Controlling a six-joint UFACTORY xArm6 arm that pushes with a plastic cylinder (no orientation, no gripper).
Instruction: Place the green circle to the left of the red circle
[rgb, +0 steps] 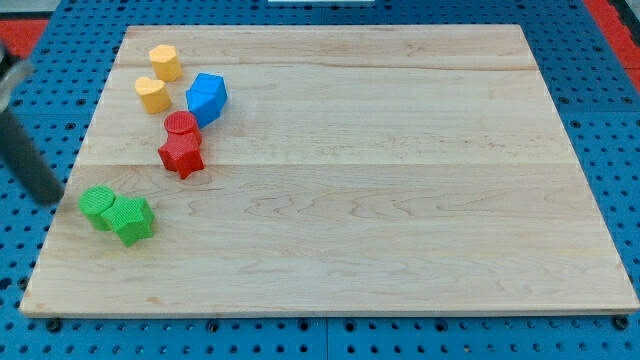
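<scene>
The green circle (97, 206) lies near the left edge of the wooden surface (400, 180), toward the view's bottom left, flat on the wood. Its right side touches a second green block (133, 219), a star-like shape, which sits just beside it and slightly lower in the view; the two form a tight pair. The red circle (182, 126) is well apart from that pair, up and to the right of it, in the left part of the surface. It touches a red star-like block (181, 155) just below it, so the two reds stand as a stacked-looking pair in the view. Just above and to the right of the red circle, touching or almost touching it, are two touching blue blocks (207, 97), a cube and a triangle just below it. Further up and left are two yellow blocks: one (153, 94) just left of the blue blocks, and another (165, 62) above it, nearest the view's top; their exact shapes are hard to make out. The dark rod comes in from the view's upper left, blurred, and my tip (48, 198) rests off the left edge of the wood, over the blue pegboard (600, 110), just left of the green circle and not clearly touching it. There is no gripper on this arm, only the rod, so nothing is held.
</scene>
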